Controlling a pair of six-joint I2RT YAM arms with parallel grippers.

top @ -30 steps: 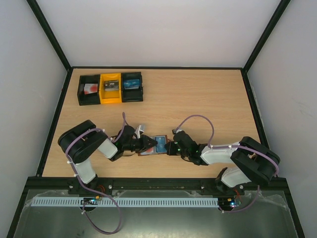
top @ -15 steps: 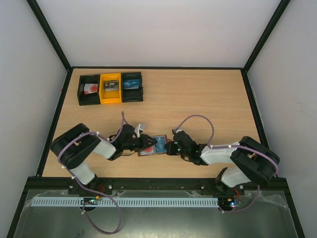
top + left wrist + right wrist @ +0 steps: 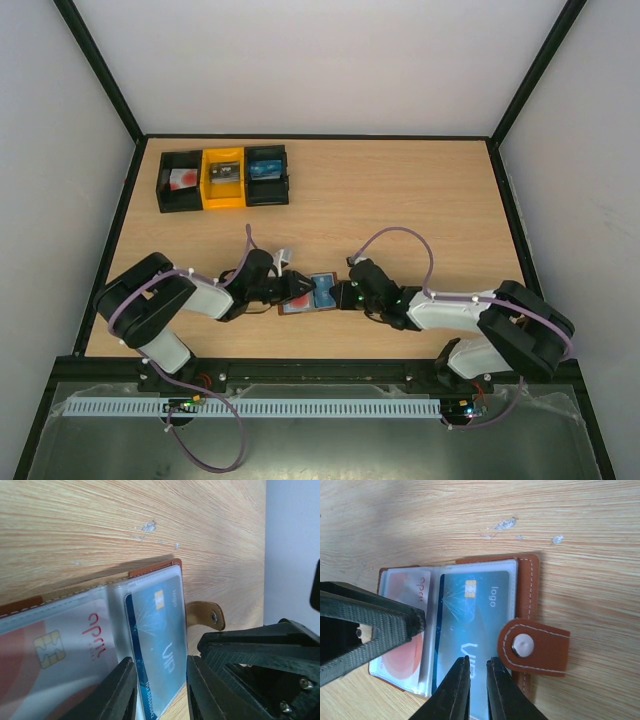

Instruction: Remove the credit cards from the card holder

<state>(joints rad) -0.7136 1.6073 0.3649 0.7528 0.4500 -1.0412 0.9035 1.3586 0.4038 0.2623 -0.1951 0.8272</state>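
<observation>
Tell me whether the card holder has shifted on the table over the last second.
No. The card holder lies where it did, keeping the same gap from the table's near edge and the same offset from the yellow bin.

The blue plastic credit card (image 3: 156, 640) loses its near end behind the left gripper's fingers (image 3: 120, 692), same deal under the right gripper's fingertips (image 3: 456, 692). And the brown leather card holder (image 3: 152, 570) gets cropped off beside the left fingers.
</observation>
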